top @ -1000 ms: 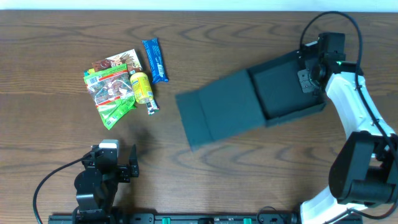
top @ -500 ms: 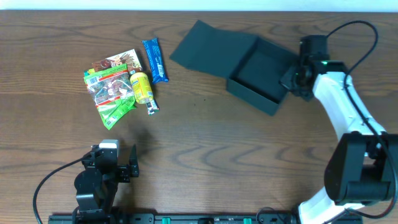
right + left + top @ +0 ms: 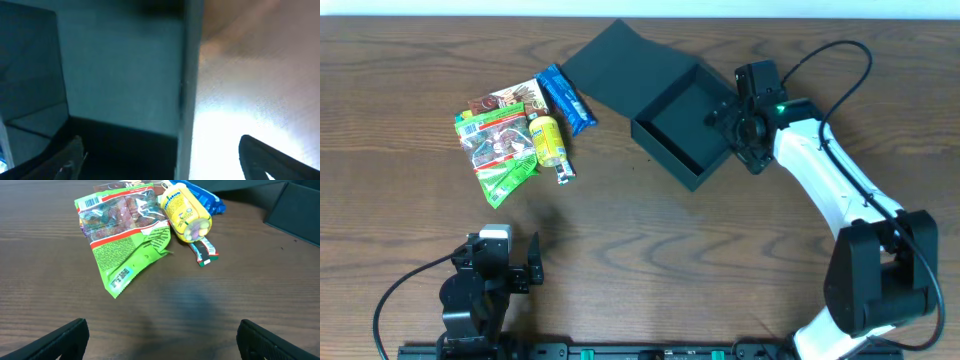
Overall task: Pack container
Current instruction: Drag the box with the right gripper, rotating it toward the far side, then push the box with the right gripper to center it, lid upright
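Observation:
The dark teal container point(image 3: 682, 128) lies open at the table's back centre, its flat lid point(image 3: 618, 62) spread toward the back left. My right gripper point(image 3: 732, 120) is open at the box's right wall. In the right wrist view that wall point(image 3: 191, 75) stands between the spread fingers of the gripper point(image 3: 162, 155), one finger inside the box and one outside. A heap of snack packets point(image 3: 498, 140) lies to the left, with a yellow tube point(image 3: 548, 140) and a blue bar point(image 3: 568, 100) by the lid's corner. My left gripper point(image 3: 505, 252) rests open at the front left, holding nothing point(image 3: 162, 340).
The left wrist view has the green packet point(image 3: 125, 245), the yellow tube point(image 3: 186, 212) and the blue bar point(image 3: 206, 199) ahead on bare wood, and the container's edge point(image 3: 295, 210) at the top right. The right arm's cable arcs over the table's back right.
The container has slid left and turned with my right gripper on its wall; the gripper has since opened. The blue bar is tilted by the lid's corner. The left arm is still.

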Action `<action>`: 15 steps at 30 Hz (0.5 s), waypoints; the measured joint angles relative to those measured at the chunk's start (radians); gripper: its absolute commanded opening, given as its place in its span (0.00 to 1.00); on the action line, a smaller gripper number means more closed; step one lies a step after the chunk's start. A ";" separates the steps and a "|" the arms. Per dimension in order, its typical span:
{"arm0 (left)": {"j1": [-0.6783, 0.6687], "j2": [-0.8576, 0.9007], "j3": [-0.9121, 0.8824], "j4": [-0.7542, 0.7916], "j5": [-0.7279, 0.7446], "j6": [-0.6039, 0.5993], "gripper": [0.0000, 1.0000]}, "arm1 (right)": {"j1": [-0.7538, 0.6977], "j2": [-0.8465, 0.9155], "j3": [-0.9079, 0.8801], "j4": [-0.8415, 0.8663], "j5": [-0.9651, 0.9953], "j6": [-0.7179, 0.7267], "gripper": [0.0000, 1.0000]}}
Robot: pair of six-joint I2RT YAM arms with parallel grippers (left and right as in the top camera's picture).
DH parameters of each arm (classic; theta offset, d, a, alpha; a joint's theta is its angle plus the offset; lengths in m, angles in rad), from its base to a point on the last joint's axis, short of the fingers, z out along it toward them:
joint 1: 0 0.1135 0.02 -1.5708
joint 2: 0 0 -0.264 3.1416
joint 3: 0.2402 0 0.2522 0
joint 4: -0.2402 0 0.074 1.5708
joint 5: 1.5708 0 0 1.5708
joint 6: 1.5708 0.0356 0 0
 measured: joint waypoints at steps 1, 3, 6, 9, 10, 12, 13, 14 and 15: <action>0.000 0.000 0.000 0.000 0.000 0.000 0.95 | 0.000 -0.004 0.000 0.009 0.036 -0.057 0.99; 0.000 0.000 0.000 0.000 0.000 0.000 0.95 | 0.000 -0.023 0.000 0.013 0.105 -0.176 0.99; 0.000 0.000 0.000 0.000 0.000 0.000 0.95 | 0.000 -0.094 0.003 0.115 0.172 -0.422 0.99; 0.000 0.000 0.000 0.000 0.000 0.000 0.95 | 0.000 -0.182 0.024 0.246 0.158 -0.810 0.91; 0.000 0.000 0.000 0.000 0.000 0.000 0.95 | 0.000 -0.201 0.038 0.266 0.122 -0.985 0.91; 0.000 0.000 0.000 0.000 0.000 0.000 0.95 | -0.001 -0.198 0.045 0.264 0.078 -1.179 0.94; 0.000 0.000 0.000 0.000 0.000 0.000 0.95 | -0.004 -0.185 0.045 0.261 0.062 -1.252 0.95; 0.000 0.000 0.000 0.000 0.000 0.000 0.95 | -0.009 -0.156 0.045 0.258 0.044 -1.341 0.95; 0.000 0.000 0.000 0.000 0.000 0.000 0.95 | -0.016 -0.121 0.045 0.257 0.034 -1.401 0.95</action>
